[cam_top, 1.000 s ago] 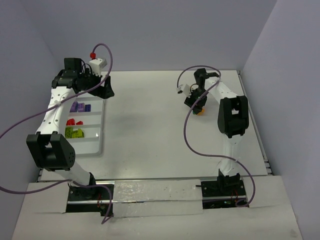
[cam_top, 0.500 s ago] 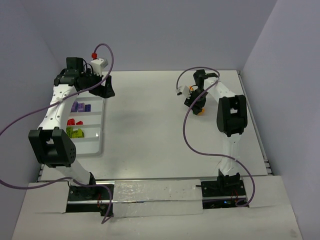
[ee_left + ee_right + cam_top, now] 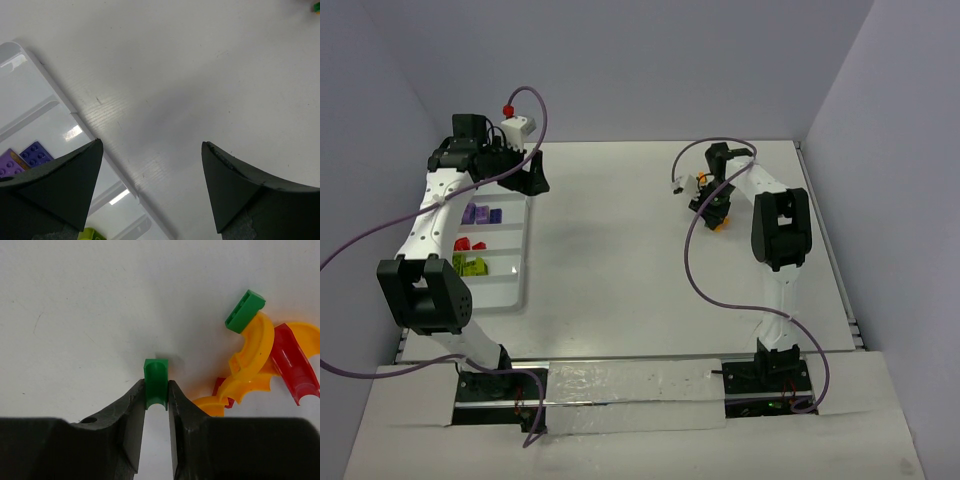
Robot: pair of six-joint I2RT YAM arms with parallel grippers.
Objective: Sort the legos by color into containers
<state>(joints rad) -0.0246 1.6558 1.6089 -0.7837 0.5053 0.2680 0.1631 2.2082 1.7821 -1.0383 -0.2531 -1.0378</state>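
My right gripper [image 3: 156, 392] is shut on a small dark green lego [image 3: 156, 382], right at the table surface. It is just left of a pile of orange curved pieces [image 3: 250, 352], a red piece [image 3: 292, 365] and another green brick [image 3: 245, 311]. In the top view this gripper [image 3: 710, 203] is at the far right, by the pile [image 3: 721, 222]. My left gripper [image 3: 150, 150] is open and empty above the far right edge of the white tray [image 3: 55, 85]; it also shows in the top view [image 3: 532, 180]. The tray [image 3: 505, 275] holds purple [image 3: 480, 214], red [image 3: 469, 243] and lime [image 3: 470, 264] legos in separate compartments.
The walls of the enclosure stand close behind the tray and to the right of the pile. The purple cables of both arms loop over the table. A purple brick [image 3: 30, 154] and a lime piece [image 3: 92, 234] show in the tray under the left gripper.
My right gripper has lowered slightly toward the table at the pile. The left arm swung a little a second ago and has held still since.
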